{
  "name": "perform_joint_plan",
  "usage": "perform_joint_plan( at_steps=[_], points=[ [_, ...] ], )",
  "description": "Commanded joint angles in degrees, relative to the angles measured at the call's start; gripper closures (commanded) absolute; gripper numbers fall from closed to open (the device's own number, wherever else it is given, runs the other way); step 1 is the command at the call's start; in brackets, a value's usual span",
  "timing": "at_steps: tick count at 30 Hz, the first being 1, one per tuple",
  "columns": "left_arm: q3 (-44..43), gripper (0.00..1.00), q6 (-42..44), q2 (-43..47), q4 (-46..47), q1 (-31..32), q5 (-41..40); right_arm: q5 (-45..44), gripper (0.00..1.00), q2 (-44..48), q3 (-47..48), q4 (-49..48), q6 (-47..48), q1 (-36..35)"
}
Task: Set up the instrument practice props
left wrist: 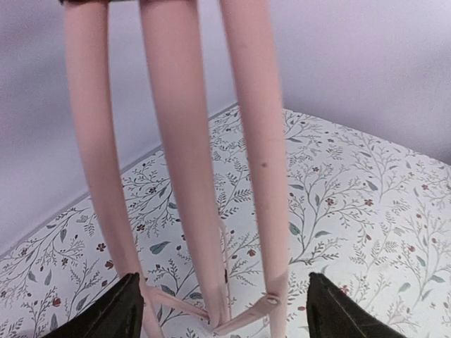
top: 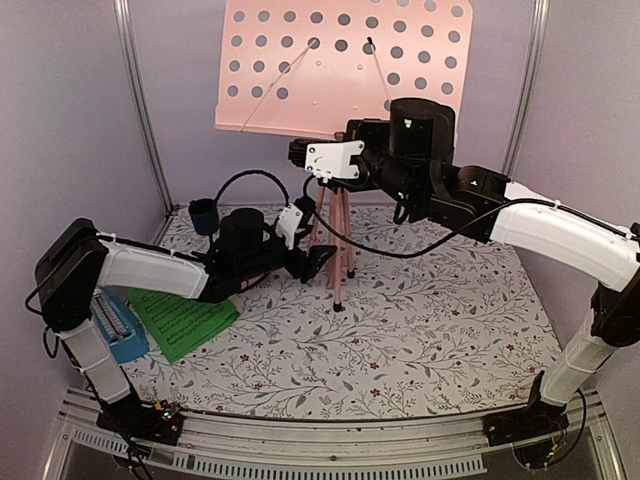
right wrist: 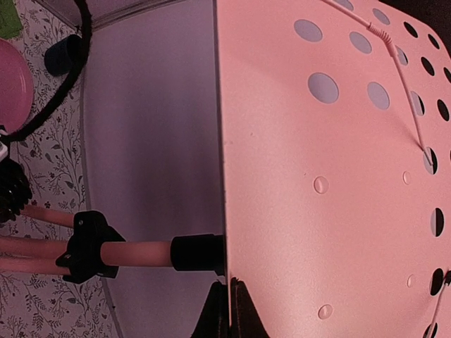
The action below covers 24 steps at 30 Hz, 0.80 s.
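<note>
From above we see one pink music stand (top: 345, 65) standing upright at the far side of the flowery mat (top: 430, 320), close to the back wall. Its desk has many round holes. We count two arms. The left gripper (top: 322, 260) is low down at the stand's legs (top: 338, 235), and the right gripper (top: 298, 153) is up at the bottom edge of the desk. We count one green page (top: 190, 318) lying flat near the left edge of the mat; we cannot tell if a second page lies with it. One blue metronome (top: 120, 335) sits just beside it, right at the left edge and partly under the left arm. One dark blue cup (top: 204, 214) stands in the far left corner. The near middle and the right side of the mat are open room. In the left wrist view we count three pink legs, with two dark fingertips (left wrist: 123, 317) wide apart and the legs between them. In the right wrist view the desk fills the right side. One pole (right wrist: 144, 252) runs out from it, with one black clamp (right wrist: 88, 246) where the legs start. The right fingers (right wrist: 218, 313) look pressed together on the desk's thin edge. One pink disc (right wrist: 10, 84) shows at the left edge.
</note>
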<state>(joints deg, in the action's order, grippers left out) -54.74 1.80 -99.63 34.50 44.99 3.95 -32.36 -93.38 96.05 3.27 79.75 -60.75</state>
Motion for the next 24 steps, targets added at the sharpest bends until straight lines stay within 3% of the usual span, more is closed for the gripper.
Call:
perform_joint_plan(
  at_steps=[1, 9, 20, 24],
  points=[
    [2.52, 0.21, 3.18, 3.90, -1.38, 0.60, 3.89, 3.25, 1.00, 6.20, 2.44, -15.13, -3.29, -0.63],
    [0.82, 0.31, 4.65, 3.58, -2.69, -3.17, 0.53, 3.48, 1.00, 6.87, 0.76, -15.30, -3.32, -0.68],
    [1.72, 0.40, 7.48, 3.18, 0.16, -5.62, 3.73, 3.94, 1.00, 6.92, 0.28, -15.48, -3.10, -0.62],
    [-2.51, 0.51, 7.83, 0.09, -0.95, -6.57, 4.25, 3.93, 0.99, 6.48, 0.26, -15.81, -3.10, -0.66]
  ],
)
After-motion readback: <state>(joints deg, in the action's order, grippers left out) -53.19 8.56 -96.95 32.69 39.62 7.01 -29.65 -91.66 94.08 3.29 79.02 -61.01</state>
